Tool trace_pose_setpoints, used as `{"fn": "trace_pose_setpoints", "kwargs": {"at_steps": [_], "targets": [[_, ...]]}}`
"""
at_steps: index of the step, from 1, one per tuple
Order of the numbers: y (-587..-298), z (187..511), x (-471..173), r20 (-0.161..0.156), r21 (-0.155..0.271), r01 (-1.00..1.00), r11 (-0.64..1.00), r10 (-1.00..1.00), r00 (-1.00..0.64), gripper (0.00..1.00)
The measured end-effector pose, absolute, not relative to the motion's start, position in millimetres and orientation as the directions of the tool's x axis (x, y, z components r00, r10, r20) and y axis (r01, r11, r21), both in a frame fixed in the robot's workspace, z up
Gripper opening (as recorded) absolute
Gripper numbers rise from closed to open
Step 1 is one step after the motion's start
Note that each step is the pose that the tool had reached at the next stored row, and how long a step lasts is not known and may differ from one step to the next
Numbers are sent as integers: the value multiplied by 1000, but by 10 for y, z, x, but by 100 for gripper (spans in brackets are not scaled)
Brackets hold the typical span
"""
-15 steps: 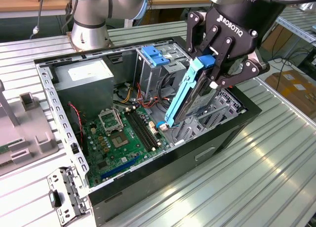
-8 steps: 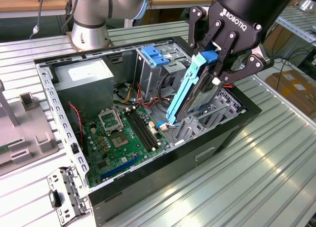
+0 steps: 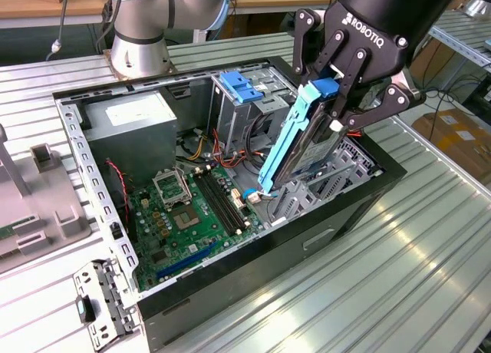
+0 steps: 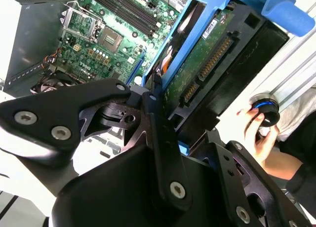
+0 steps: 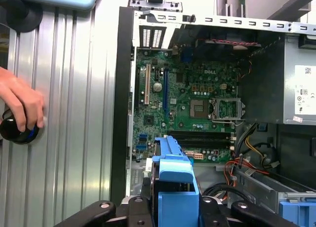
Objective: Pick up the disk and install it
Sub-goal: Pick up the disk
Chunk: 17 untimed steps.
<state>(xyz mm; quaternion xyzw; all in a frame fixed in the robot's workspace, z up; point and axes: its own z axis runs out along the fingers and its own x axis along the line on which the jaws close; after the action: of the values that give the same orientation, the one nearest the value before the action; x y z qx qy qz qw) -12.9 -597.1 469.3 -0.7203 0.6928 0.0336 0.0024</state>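
The disk (image 3: 307, 150), blue rails along its edges, stands steeply tilted over the open computer case (image 3: 307, 242), with its lower end close to the motherboard (image 3: 184, 215). The gripper (image 3: 331, 107) is clamped on its upper end. In the first wrist view, a person's hand (image 5: 22, 106) grips a black knob (image 5: 12, 131).

exterior view: raised, angled down into the open case (image 3: 345, 222)
both wrist views: close above, sharing the motherboard (image 5: 197, 103)

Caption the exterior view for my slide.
The gripper, jaws shut on the disk, holds it tilted on edge over the open computer case, near the motherboard and drive cage.
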Motion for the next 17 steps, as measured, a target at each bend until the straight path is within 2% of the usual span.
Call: {"fn": "trace_pose_setpoints", "kwargs": {"at_steps": [17], "targets": [[-5981,4693,143,-52,43,-998,-40,-998,38,36]]}}
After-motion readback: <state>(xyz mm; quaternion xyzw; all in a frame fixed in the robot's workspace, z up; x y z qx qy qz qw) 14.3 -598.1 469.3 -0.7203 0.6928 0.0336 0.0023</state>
